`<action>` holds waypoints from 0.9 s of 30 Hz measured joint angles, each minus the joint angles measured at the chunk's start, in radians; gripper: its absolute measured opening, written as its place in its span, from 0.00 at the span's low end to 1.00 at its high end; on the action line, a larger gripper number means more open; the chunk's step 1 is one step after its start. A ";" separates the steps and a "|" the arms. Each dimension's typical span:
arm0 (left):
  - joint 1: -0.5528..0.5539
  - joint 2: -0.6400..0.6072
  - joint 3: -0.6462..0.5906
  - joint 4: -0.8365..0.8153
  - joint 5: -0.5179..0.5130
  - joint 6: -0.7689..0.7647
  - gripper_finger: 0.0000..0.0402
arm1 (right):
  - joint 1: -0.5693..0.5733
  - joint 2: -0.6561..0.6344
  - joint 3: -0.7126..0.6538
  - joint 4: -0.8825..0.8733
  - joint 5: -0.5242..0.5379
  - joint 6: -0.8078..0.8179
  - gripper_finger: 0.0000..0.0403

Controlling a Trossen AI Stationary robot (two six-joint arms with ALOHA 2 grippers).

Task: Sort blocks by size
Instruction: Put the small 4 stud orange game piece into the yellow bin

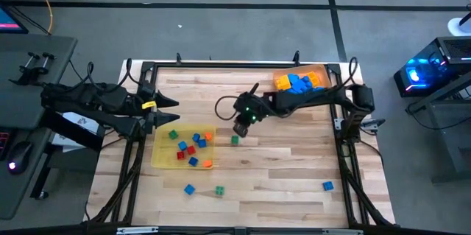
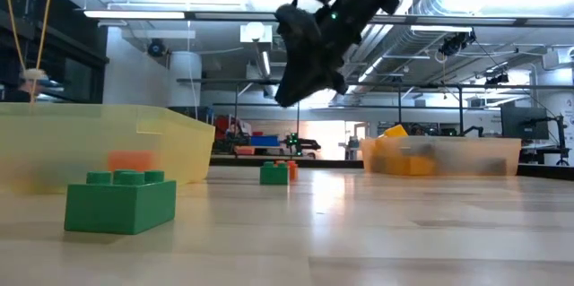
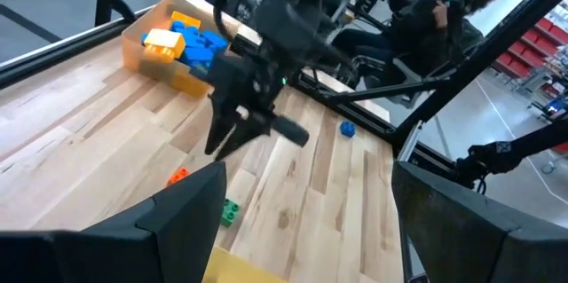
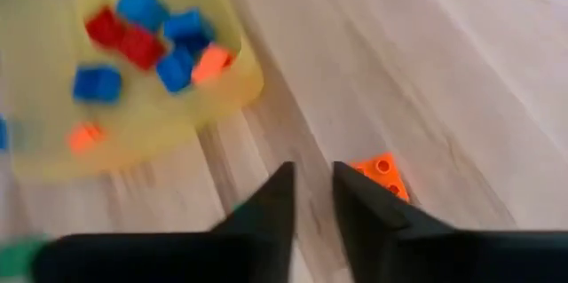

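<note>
Blocks lie split, small cubes in the yellow tray [image 1: 163,158] and big ones in the orange tray [image 1: 318,71], so I hover my right tool [image 4: 310,196], fingers barely parted and empty, above a stray orange block [image 4: 383,174] on the worktop [image 1: 280,169].

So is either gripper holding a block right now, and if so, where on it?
No. The right gripper hangs above the table with an empty, narrow gap between its fingers. The left gripper waits open at the table's left edge.
</note>
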State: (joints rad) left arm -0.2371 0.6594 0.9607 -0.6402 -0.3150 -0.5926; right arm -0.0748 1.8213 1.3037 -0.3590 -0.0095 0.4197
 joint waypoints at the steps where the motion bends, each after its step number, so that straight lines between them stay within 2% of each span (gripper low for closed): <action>1: 0.000 0.000 0.000 0.000 0.000 0.000 0.77 | 0.001 0.011 0.000 -0.001 0.000 -0.047 0.22; 4: 0.000 0.002 0.000 0.000 0.000 -0.005 0.77 | 0.001 0.051 -0.002 0.005 0.001 -0.148 0.42; 7: 0.000 0.002 0.000 0.000 0.001 -0.006 0.77 | 0.003 0.087 -0.002 0.019 0.047 -0.230 0.61; 11: 0.000 0.002 0.000 0.000 0.002 -0.008 0.77 | 0.002 0.125 -0.002 0.028 0.152 -0.326 0.77; 13: 0.000 0.002 0.000 -0.001 0.002 -0.008 0.77 | -0.007 0.129 -0.002 0.052 0.166 -0.348 0.79; 20: 0.000 0.002 0.000 -0.018 0.002 -0.012 0.77 | -0.042 0.167 -0.001 0.064 0.068 -0.349 0.80; 27: 0.000 0.002 0.000 -0.023 0.002 -0.025 0.77 | -0.040 0.227 -0.001 0.061 0.070 -0.341 0.78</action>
State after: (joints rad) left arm -0.2371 0.6613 0.9607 -0.6628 -0.3130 -0.6174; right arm -0.1150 2.0478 1.3025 -0.2980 0.0606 0.0788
